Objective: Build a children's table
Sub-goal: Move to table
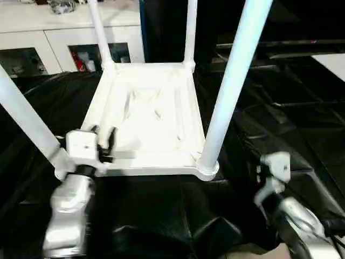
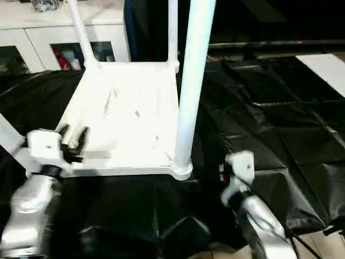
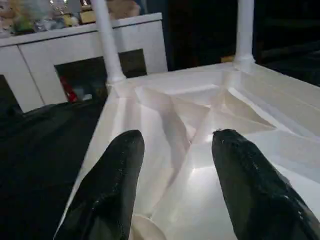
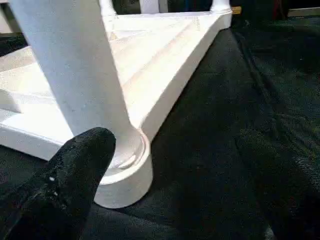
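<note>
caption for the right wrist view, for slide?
Open right hand beside the near-right leg, seated in the upturned tabletop.

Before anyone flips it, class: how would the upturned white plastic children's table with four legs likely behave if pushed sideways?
The white plastic children's table probably slides easily, looking hollow and light. Its black plastic sheet looks slick. The tall near leg might wobble in its socket.

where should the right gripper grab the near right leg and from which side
Grip the near right leg low on its shaft, just above the corner socket, coming in level from the right. It stands upright, and the open right gripper already faces its base across black sheeting.
</note>
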### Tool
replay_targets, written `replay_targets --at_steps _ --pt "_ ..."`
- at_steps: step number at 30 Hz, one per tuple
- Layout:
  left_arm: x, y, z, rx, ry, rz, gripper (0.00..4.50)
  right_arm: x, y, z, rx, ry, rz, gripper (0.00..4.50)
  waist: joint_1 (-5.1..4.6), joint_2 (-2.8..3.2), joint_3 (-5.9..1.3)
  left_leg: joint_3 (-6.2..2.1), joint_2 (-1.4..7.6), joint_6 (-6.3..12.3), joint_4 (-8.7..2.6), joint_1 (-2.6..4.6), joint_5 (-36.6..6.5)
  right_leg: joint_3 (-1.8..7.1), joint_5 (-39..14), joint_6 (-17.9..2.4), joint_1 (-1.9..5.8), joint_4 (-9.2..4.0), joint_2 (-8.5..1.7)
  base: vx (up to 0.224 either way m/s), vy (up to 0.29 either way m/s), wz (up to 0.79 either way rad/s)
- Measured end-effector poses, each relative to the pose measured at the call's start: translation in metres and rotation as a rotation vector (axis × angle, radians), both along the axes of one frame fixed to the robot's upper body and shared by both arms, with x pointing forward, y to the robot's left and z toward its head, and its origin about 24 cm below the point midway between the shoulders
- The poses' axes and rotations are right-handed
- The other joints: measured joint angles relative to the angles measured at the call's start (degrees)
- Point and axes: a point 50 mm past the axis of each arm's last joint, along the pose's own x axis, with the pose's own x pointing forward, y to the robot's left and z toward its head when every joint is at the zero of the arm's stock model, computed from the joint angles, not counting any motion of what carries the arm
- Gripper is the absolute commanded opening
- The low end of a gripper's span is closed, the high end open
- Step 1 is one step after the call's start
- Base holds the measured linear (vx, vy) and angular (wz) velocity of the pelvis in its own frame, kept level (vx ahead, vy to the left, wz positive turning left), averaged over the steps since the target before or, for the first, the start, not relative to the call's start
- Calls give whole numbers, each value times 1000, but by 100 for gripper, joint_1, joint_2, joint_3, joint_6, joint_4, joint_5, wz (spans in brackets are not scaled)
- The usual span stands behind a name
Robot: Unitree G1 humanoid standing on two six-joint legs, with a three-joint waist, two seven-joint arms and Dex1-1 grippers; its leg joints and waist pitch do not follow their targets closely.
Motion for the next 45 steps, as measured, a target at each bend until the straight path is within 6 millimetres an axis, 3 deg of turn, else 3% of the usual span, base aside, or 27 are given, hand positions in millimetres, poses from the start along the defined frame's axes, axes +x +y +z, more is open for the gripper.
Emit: replay_targets --at_steps 9,11,13,15,16,17,18,19,20,21,22,23,24,25,26,27,28,31,33,37,44,45 --pt "-1 -10 -6 -80 26 -8 253 3 10 -1 -9 2 12 442 21 -11 -11 -6 0 1 6 -22 5 -2 61 -25 -13 7 1 0 0 0" --pt "-2 -14 -8 -94 41 -20 253 5 10 1 -9 -6 16 442 7 -34 -79 -23 8 71 59 -183 77 -11 130 -20 -158 32 16 0 0 0" --pt "-2 -15 -9 -98 55 -15 253 7 11 3 -8 -16 20 442 8 -41 -137 -86 18 161 204 -468 125 -28 200 -11 -395 107 32 -36 -3 1" --pt "-2 -15 -10 -98 60 -13 253 7 12 3 -7 -16 28 442 25 -28 -148 -124 31 221 245 -639 164 -66 286 -25 -509 66 42 -121 2 3" --pt "-2 -15 -10 -97 61 -9 253 7 13 2 -5 -12 40 442 45 -24 -145 -119 55 281 250 -674 205 -121 364 -47 -512 -2 33 -158 21 4" --pt "-2 -14 -11 -96 63 -5 253 7 14 2 -4 -11 47 442 37 -10 -115 -117 78 224 253 -630 170 -195 341 -14 -455 -47 7 -199 47 -5" --pt "-3 -13 -12 -94 68 1 253 7 15 2 -2 -10 57 442 13 27 -56 -122 106 136 252 -528 115 -333 320 4 -373 -119 -19 -199 47 -5" --pt "-4 -11 -12 -88 71 10 253 7 18 4 5 -16 67 442 53 104 40 -129 170 122 218 -434 107 -469 -4 17 -153 77 -36 -243 51 -11" --pt "-2 -11 -9 -78 64 5 253 4 17 2 12 -6 65 442 107 97 74 -46 177 120 215 -391 108 -493 -369 -82 -169 678 -67 -206 29 10" --pt "0 -12 -5 -76 46 -1 253 1 15 -2 11 14 68 442 275 13 56 126 192 118 189 -381 109 -494 -598 -158 -62 1050 -58 -206 29 10" --pt "-2 -11 -2 -67 31 4 253 3 14 0 1 14 85 442 495 -262 -28 396 152 74 164 -423 138 -274 -1101 -87 179 1221 -10 -65 -125 20" --pt "-5 -8 -7 -69 49 29 253 8 12 5 -12 -9 95 442 492 -315 -39 280 117 -137 423 -494 30 -114 -1378 -85 125 1337 27 54 -137 10" --pt "-12 -5 -18 -60 99 52 253 10 11 8 -16 -19 96 442 587 -180 -18 -182 -2 -185 690 -476 -38 -99 -1358 -70 157 1335 33 54 -137 10" --pt "-17 -1 -25 -50 135 75 253 10 8 8 -17 -18 87 442 629 -68 -6 -570 -139 -164 890 -336 -88 -93 -1328 -59 230 1283 51 0 0 0" --pt "-16 3 -24 -41 133 100 253 7 7 5 -13 -3 84 442 657 -30 -4 -710 -159 -276 686 -169 -299 -85 -1216 -51 231 1179 83 -137 32 42" --pt "-12 4 -19 -37 111 111 253 6 8 3 -10 7 88 442 655 16 26 -646 -121 -260 565 -122 -241 -58 -1123 -82 242 1069 124 -137 32 42" --pt "-10 7 -15 -34 95 125 253 7 10 1 -6 14 98 442 626 -8 42 -525 -31 -233 422 -110 -206 28 -999 -123 273 888 216 -171 15 46" --pt "-11 14 -12 -20 86 153 253 14 16 7 -12 -18 122 442 574 -6 31 -401 5 -183 243 -77 -142 16 -703 -118 359 566 199 -82 66 9" --pt "-8 13 -9 -23 69 152 253 18 19 7 -15 -20 130 442 531 -13 28 -375 3 -162 202 -81 -60 15 -628 -54 360 490 184 -50 79 -8" --pt "-2 10 0 -23 22 142 253 23 22 2 -25 -13 103 442 380 -86 6 -320 3 -129 138 -88 -9 24 -508 -2 350 364 160 -20 41 -7" --pt "10 4 6 -21 13 144 253 50 43 16 27 -95 93 442 178 -164 -4 -318 13 -101 119 -115 33 22 -448 10 296 340 161 0 0 0" --pt "11 4 6 -43 12 146 272 50 47 19 44 -104 109 447 173 -171 -7 -318 14 -102 114 -115 33 22 -448 10 293 338 161 0 0 0"
